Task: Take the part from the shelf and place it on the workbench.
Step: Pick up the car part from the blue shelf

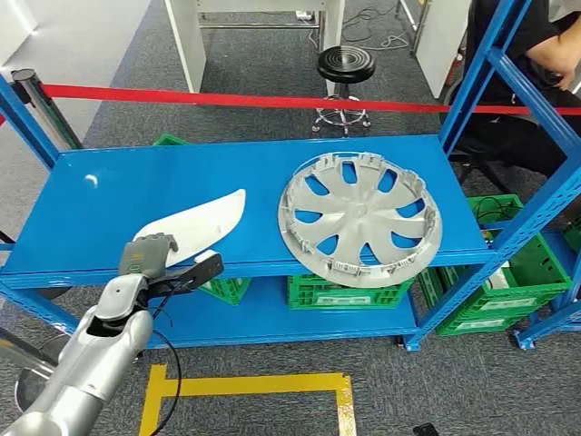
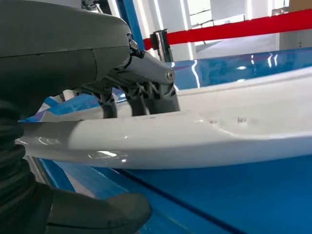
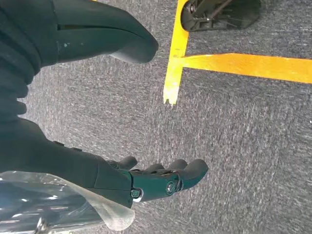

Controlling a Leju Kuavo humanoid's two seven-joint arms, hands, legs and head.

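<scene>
The white curved part (image 1: 205,218) lies on the left of the blue shelf top (image 1: 89,200), its near end at the front edge. My left hand (image 1: 154,259) is at that near end. In the left wrist view its fingers (image 2: 147,92) rest on top of the part (image 2: 221,131), while the thumb (image 2: 103,212) sits below with blue shelf showing in the gap. My right hand (image 3: 110,175) hangs over the grey carpet with fingers stretched out, holding nothing.
A silver hubcap (image 1: 359,218) lies on the right of the shelf, overhanging its front edge. Green crates (image 1: 520,282) stand below and to the right. Behind the shelf run a red barrier tape (image 1: 240,98) and a black stool (image 1: 346,65). A person (image 1: 541,54) sits at the far right. Yellow floor tape (image 1: 253,386) marks the carpet.
</scene>
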